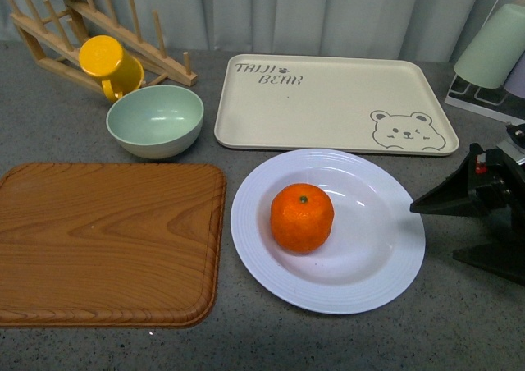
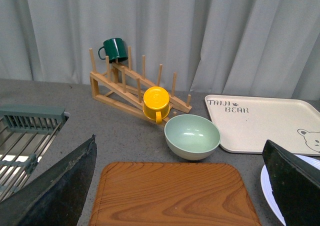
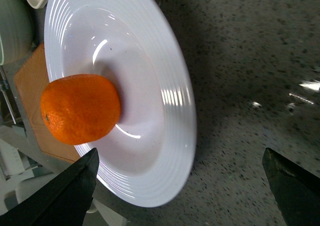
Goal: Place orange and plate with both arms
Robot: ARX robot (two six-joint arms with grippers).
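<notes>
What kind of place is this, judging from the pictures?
Most likely a kitchen counter, possibly staged: a wooden mug rack, a dish drainer and a wooden cutting board stand on a grey speckled worktop.

Plate [image 1: 385, 264] glossy white, ridged rim; orange [image 1: 302, 217] dimpled; board [image 1: 107, 240] wood-grained.

Grey speckled counter [image 1: 344, 338]; on it plate [image 1: 390, 260], wooden board [image 1: 107, 240], green bowl [image 1: 154, 121], bear tray [image 1: 328, 100], rack [image 1: 172, 67].

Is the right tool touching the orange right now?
Apart. The front view shows bare plate between the right tool and the orange.
</notes>
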